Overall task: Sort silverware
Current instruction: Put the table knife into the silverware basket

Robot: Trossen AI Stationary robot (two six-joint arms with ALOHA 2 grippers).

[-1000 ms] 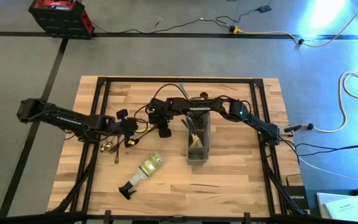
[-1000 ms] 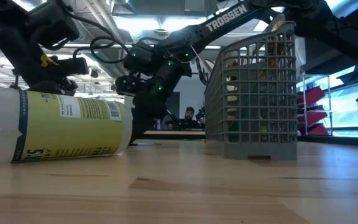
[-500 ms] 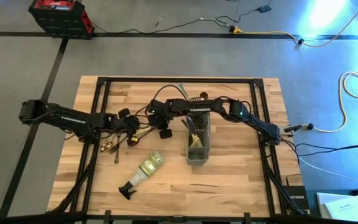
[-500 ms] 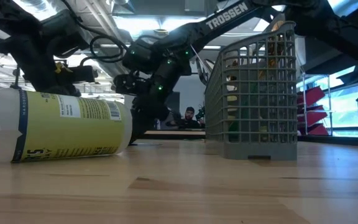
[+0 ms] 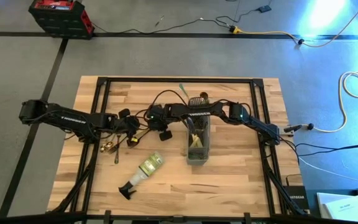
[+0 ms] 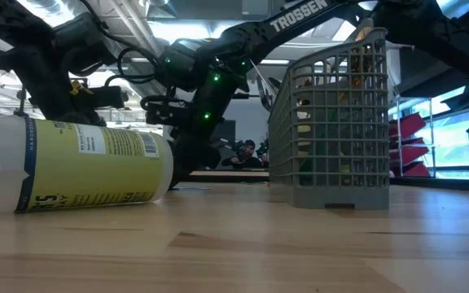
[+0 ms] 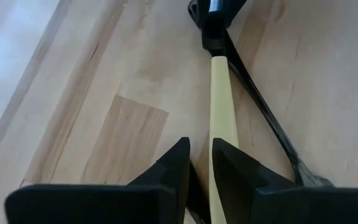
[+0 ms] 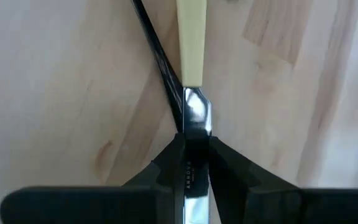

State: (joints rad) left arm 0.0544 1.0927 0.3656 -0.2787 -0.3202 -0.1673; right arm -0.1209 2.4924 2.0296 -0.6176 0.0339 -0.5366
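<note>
Your left end effector [image 5: 132, 138] is clamped on the cream handle of one utensil [image 7: 219, 112] held just above the worktop [image 5: 229, 174]. Your right end effector [image 5: 156, 126] pinches that utensil's metal end, left of the mesh caddy [image 5: 197, 140], which holds more silverware [image 5: 194, 142].

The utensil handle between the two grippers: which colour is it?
Cream handle, clearest in the left wrist view.

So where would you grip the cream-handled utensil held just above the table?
Probably by its ends, as now: the cream-handled utensil is held just above the table. The left gripper pinches the cream end and the right gripper the metal neck, each coming in along its length from above.
</note>
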